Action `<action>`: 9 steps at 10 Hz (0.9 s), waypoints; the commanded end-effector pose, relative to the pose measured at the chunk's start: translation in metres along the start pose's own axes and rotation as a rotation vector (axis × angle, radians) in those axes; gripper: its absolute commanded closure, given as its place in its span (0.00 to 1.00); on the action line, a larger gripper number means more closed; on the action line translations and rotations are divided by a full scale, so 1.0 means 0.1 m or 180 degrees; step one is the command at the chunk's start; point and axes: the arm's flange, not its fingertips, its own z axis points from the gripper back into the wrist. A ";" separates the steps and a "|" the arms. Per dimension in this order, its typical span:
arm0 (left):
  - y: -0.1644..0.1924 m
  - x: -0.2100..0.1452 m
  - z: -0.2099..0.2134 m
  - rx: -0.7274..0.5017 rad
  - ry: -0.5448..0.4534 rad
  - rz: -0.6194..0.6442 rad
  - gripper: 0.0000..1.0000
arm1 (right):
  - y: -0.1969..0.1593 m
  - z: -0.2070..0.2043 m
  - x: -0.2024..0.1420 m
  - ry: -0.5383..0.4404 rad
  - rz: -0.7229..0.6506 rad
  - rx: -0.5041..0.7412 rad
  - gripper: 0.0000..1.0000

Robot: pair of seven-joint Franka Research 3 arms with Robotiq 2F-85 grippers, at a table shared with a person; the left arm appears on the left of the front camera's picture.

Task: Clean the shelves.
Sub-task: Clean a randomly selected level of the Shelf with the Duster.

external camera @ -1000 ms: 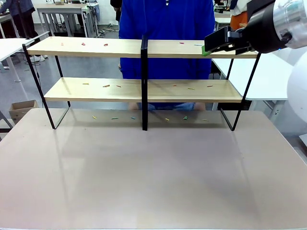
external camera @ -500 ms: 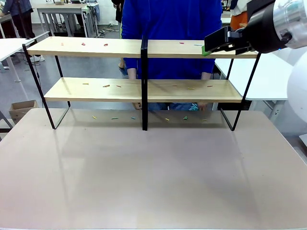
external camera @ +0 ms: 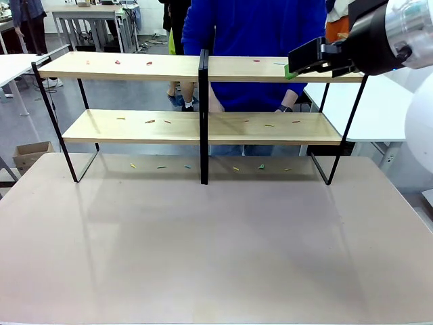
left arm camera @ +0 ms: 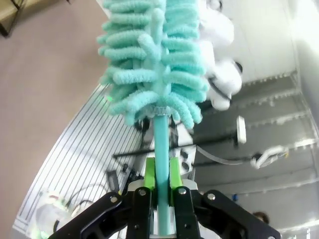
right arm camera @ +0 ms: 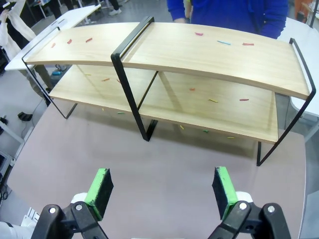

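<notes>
1. Left pincer [left arm camera: 160, 191] clenched on the handle of a fluffy teal duster [left arm camera: 154, 64];
2. Right pincer [right arm camera: 162, 191] released, pads wide apart, high by the top right board;
3. Shelves [external camera: 135, 126] stand far on the surface [external camera: 216, 250], coloured scraps [external camera: 149, 122] strewn on them;
4. A person [external camera: 257, 27] in blue stands behind.

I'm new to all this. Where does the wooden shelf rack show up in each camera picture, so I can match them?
Front view: the shelves stretch across the upper middle of the picture, facing the camera.
Right wrist view: the shelves fill the upper half, seen from above at an angle.
Left wrist view: this camera looks along a teal duster clamped in the left gripper.
Shared landmark: the black central post, left of middle in the right wrist view.
</notes>
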 end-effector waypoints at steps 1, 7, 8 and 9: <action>0.34 0.74 -0.23 -0.0125 -0.0285 0.0346 1.00 | 0.00 0.00 0.01 -0.0004 -0.0008 0.0010 0.00; 0.67 0.74 -0.48 0.0012 -0.0083 0.0222 0.87 | 0.00 0.00 0.01 -0.0004 -0.0008 0.0010 0.00; 0.69 0.56 -0.52 0.0016 0.0040 0.0145 0.87 | 0.00 0.00 0.01 -0.0004 -0.0008 0.0010 0.00; 0.71 0.37 -0.62 0.0037 0.0182 0.0116 0.87 | 0.00 0.00 0.01 -0.0004 -0.0008 0.0010 0.00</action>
